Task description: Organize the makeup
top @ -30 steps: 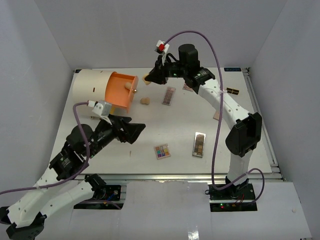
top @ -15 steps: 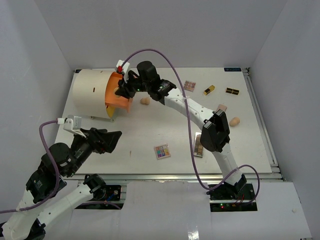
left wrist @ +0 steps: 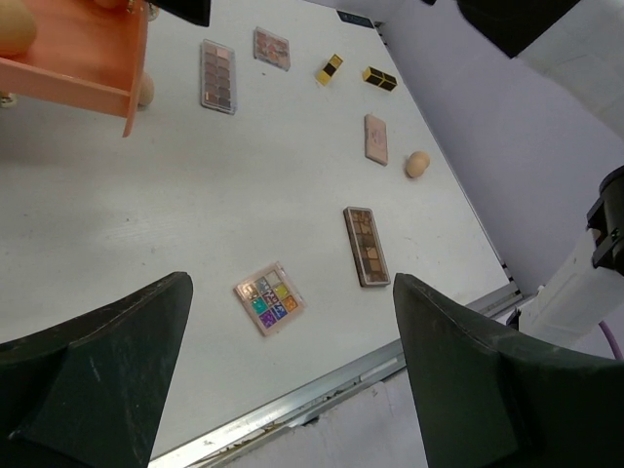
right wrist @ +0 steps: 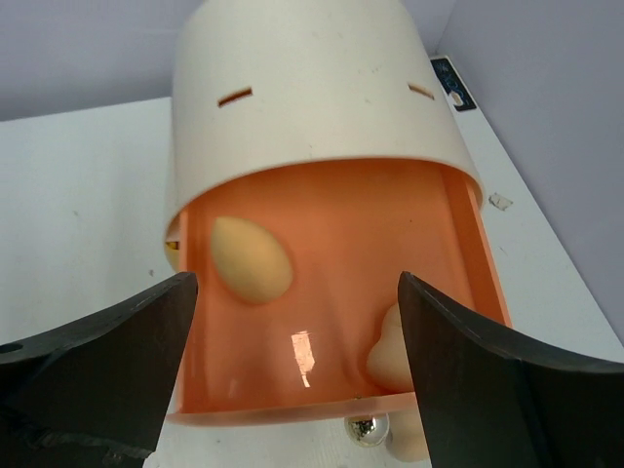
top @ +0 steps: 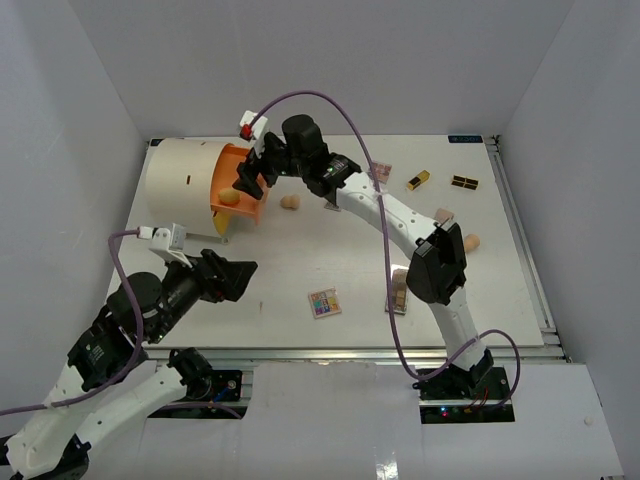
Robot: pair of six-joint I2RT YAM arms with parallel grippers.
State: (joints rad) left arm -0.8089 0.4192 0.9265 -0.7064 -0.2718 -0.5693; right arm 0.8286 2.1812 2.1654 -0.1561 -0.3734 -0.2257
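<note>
My right gripper [top: 250,178] [right wrist: 297,361] hangs open over the pulled-out orange drawer [top: 247,210] [right wrist: 331,292], with nothing between its fingers. Two tan sponges lie in that drawer: one [right wrist: 251,258] [top: 230,197] at the back left, another [right wrist: 390,356] at the front right. A third sponge [top: 290,202] rests on the table just outside. My left gripper [top: 238,275] [left wrist: 291,283] is open and empty above the near left table. Below it lie a colourful palette [left wrist: 269,298] [top: 323,302] and a brown palette [left wrist: 366,246]. Farther off are a pink wedge [left wrist: 376,137], a sponge [left wrist: 417,164], a lipstick [left wrist: 330,68], a compact [left wrist: 379,78] and two more palettes [left wrist: 217,75].
The big cream cylinder [top: 180,180] [right wrist: 292,88] stands at the back left and houses the drawer, whose gold knob [right wrist: 366,429] faces the table middle. The right arm [top: 400,215] stretches across the back of the table. A metal rail [left wrist: 322,390] marks the near edge.
The right gripper carried a tan sponge leftward over the drawer, then opened; the sponge now lies in the drawer. The left arm drew back toward the near left corner.
</note>
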